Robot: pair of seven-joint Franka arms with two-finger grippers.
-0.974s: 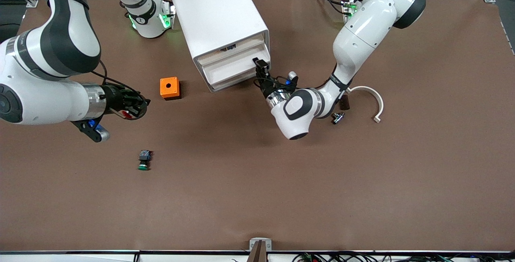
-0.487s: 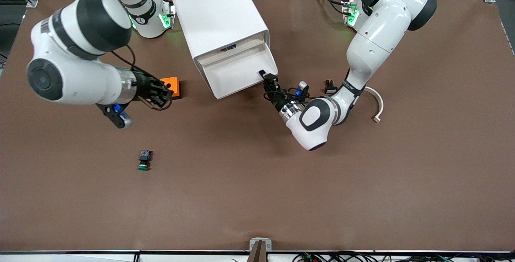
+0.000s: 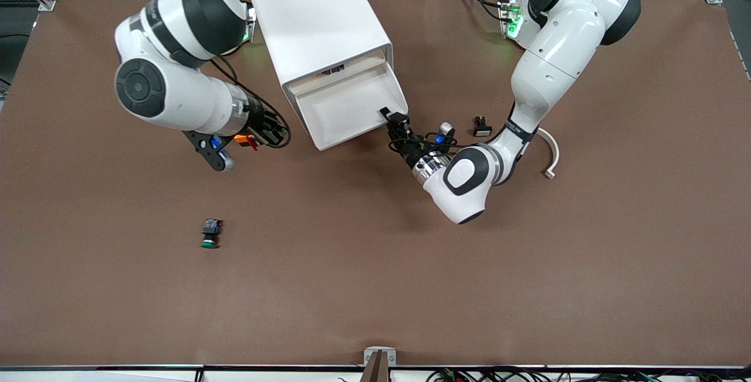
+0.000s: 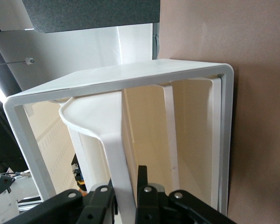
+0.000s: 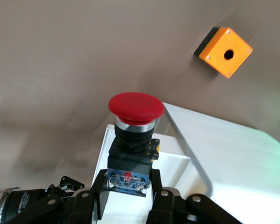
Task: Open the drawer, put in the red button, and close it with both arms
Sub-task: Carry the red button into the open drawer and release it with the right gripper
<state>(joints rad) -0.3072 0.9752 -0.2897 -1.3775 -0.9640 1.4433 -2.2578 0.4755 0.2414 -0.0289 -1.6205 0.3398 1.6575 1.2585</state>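
Red button (image 5: 135, 108) sits clamped by its black-and-blue body between the fingers of the right gripper (image 3: 265, 134), its round cap pointing away from the wrist; the front view shows only a small red speck of it at the fingertips, held in the air just beside the cabinet (image 3: 320, 33) and over the orange box with a hole (image 5: 225, 51), toward the right arm's end of the worktop and closer to the robots' edge than to the camera's edge. Nearer the camera's edge lies a green-capped button (image 3: 209, 234), well apart from everything else on the brown tabletop (image 3: 375, 288). At the middle of the robots' edge stands the tall white cabinet, and its uppermost drawer (image 3: 351, 106) is pulled out, white inside, with nothing visible in it. The left gripper (image 3: 396, 122) is at the drawer's front corner, and in the left wrist view its fingers (image 4: 146, 193) are closed on the drawer's thin front lip, one on each face of it. Toward the left arm's end of the worktop, a small black part (image 3: 481, 127) lies near the left arm's forearm, and a curved white bracket (image 3: 550, 150) rests just beside that arm, partly hidden by it.
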